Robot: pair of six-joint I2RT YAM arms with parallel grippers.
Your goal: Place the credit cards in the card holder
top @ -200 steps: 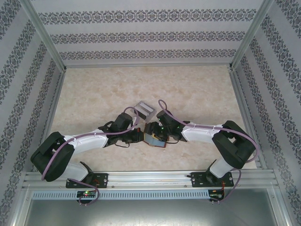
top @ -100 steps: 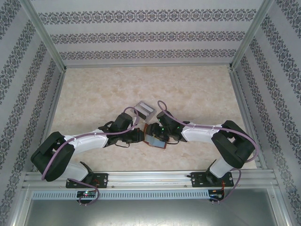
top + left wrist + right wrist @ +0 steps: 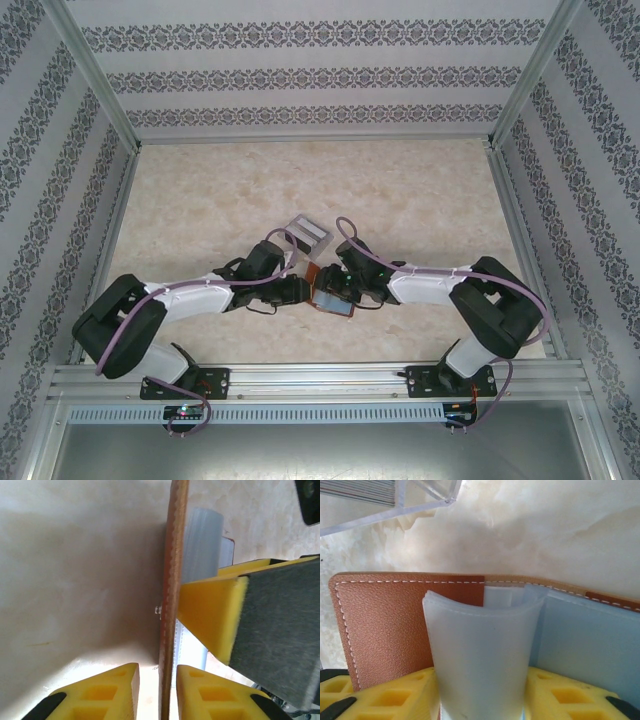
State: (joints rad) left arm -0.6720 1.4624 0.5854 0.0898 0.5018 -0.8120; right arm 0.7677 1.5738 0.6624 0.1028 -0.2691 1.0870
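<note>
- Meeting over the near middle of the table (image 3: 420, 200), both arms work on the orange-brown card holder (image 3: 333, 300), which lies open with its grey lining showing.
- Left end effector (image 3: 157, 666) straddles the holder's brown cover, seen edge-on. Its jaws stand slightly apart with a sliver of gap on one side, so it clamps nothing.
- Right end effector (image 3: 481, 672) sits partly open with the translucent plastic sleeves (image 3: 480, 640) bowed between its fingers. Whether it truly pinches them cannot be told.
- Credit cards (image 3: 360, 491) sit stacked in the clear tray (image 3: 400, 510), at 11 o'clock from the holder.
- Doing this step well likely means pinning the cover flat while one sleeve is fanned open, leaving a clean mouth for a card. Too hard a squeeze could buckle the sleeves or drag the holder across the table.
</note>
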